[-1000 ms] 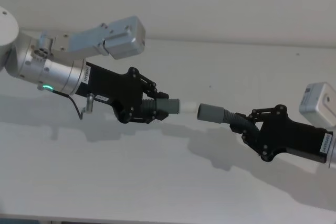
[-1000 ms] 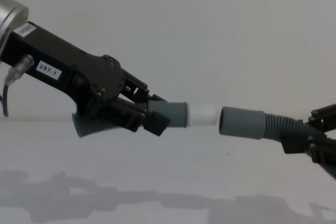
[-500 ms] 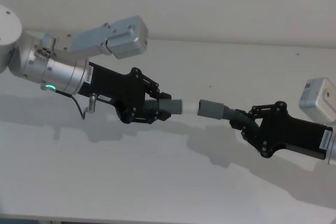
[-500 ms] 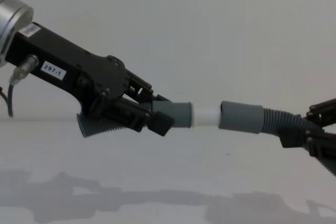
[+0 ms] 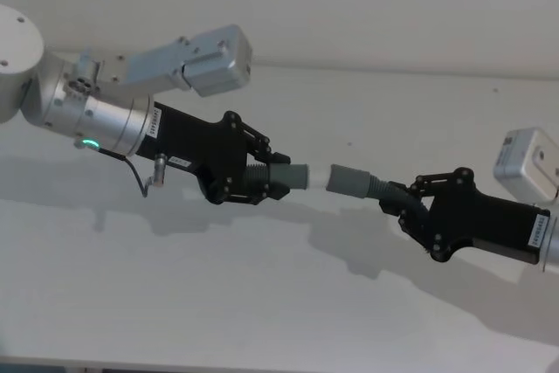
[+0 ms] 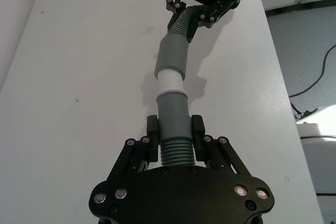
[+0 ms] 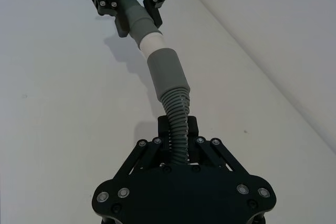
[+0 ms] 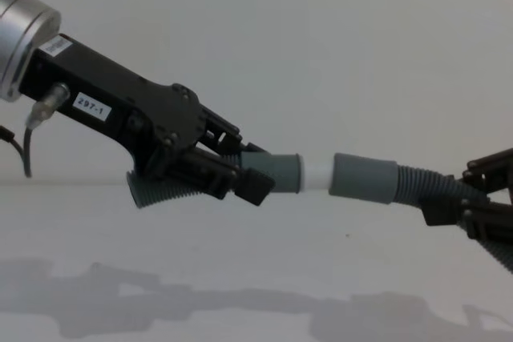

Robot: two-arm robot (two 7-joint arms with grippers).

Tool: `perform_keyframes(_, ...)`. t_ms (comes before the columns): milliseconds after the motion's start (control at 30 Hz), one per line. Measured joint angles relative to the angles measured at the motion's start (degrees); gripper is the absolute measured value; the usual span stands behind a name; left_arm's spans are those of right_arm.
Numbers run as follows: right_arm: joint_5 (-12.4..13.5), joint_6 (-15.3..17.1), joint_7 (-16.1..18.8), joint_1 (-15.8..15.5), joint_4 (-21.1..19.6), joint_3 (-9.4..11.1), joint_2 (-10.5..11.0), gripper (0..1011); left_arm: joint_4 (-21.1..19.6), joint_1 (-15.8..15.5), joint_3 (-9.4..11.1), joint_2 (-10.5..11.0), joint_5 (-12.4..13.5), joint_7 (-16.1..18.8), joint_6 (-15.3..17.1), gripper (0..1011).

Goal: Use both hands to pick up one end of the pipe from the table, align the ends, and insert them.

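Note:
Both grippers hold the pipe in the air above the table (image 5: 262,303). My left gripper (image 5: 279,179) (image 8: 253,172) (image 6: 174,129) is shut on the rear part of the grey cuff (image 8: 277,172) with its white tip (image 8: 317,174) (image 6: 169,81). My right gripper (image 5: 399,205) (image 7: 178,128) is shut on the hose (image 8: 417,185) a little behind the wider grey socket (image 8: 365,178) (image 7: 167,74). The two ends are in line. The white tip meets the socket's mouth, with a short band of white still showing between them.
A short end of corrugated hose (image 8: 160,191) sticks out below my left gripper. The white table (image 8: 256,254) lies under both arms, with their shadows on it. A pale wall stands behind. The floor and a cable (image 6: 315,77) lie past the table's edge.
My left gripper has moved right towards the right gripper. The gap between the white tip and the socket has closed, and less of the white tip shows.

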Motion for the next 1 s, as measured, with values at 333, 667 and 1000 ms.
perform_keyframes(333, 0.0, -0.2, 0.3, 0.7, 0.1, -0.8, 0.2, 175, 0.4, -0.4, 0.4, -0.3, -0.1, 0.2, -0.2, 360)
perform_keyframes(667, -0.1, -0.3, 0.4, 0.9, 0.2, -1.1, 0.3, 175, 0.6, -0.7, 0.6, -0.5, -0.1, 0.4, -0.4, 360)
perform_keyframes(1000, -0.1, -0.4, 0.5, 1.0, 0.2, -1.3, 0.4, 175, 0.7, -0.7, 0.7, -0.5, -0.1, 0.5, -0.4, 360)
